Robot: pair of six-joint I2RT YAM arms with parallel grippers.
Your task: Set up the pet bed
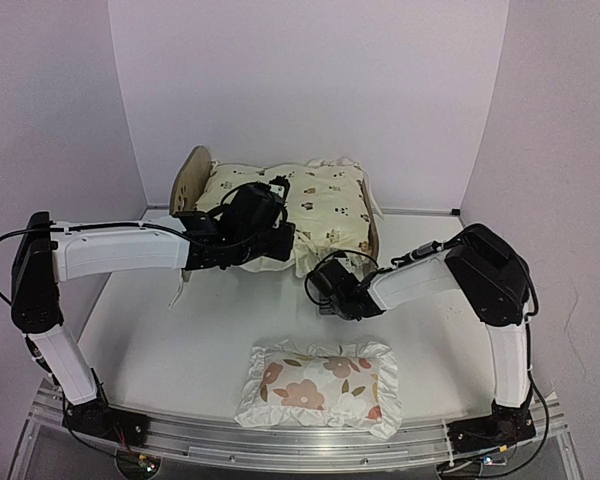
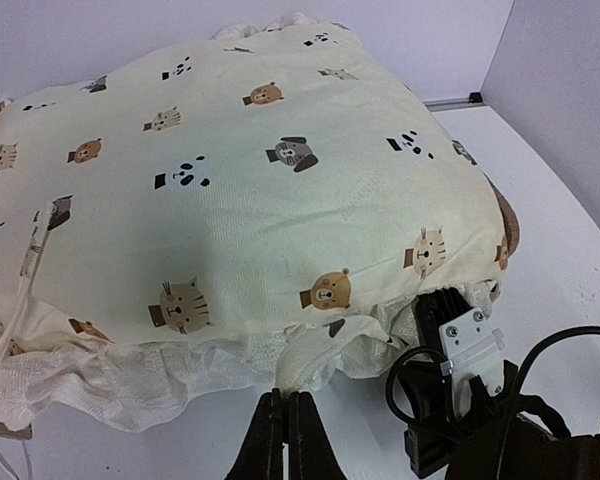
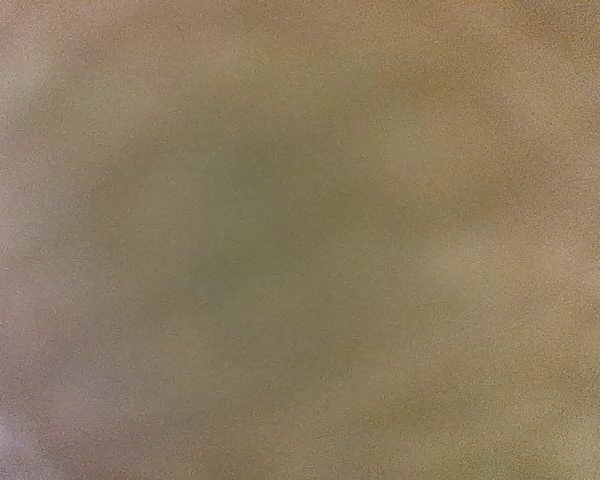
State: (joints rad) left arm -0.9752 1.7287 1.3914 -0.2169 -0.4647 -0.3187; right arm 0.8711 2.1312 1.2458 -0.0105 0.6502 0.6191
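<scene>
Toward the far edge of the desk (image 1: 180, 340), about midway along it, stands the pet bed (image 1: 188, 180), its rounded wooden headboard on the left arm's side. The cream cushion (image 1: 320, 200), printed with small cats, bears, pandas and dogs, lies on the frame and covers the base. Its ruffled near edge spills over the side rail, and a tie string (image 2: 20, 300) hangs loose.

So the cushion looks mostly placed, though not squared up. The floral ruffled pillow (image 1: 320, 385) lies apart by the near edge of the desk, untouched, and most likely has yet to go on the bed.

The left hand (image 2: 287, 440) holds a bit of the cushion's ruffled near edge, fingers pressed together on it. The right hand (image 1: 320, 280) is at the near footboard corner, under the cushion's overhang. Its own camera shows only a tan blur, so I cannot tell whether it grips anything.

No brand, label or legible writing shows anywhere.
</scene>
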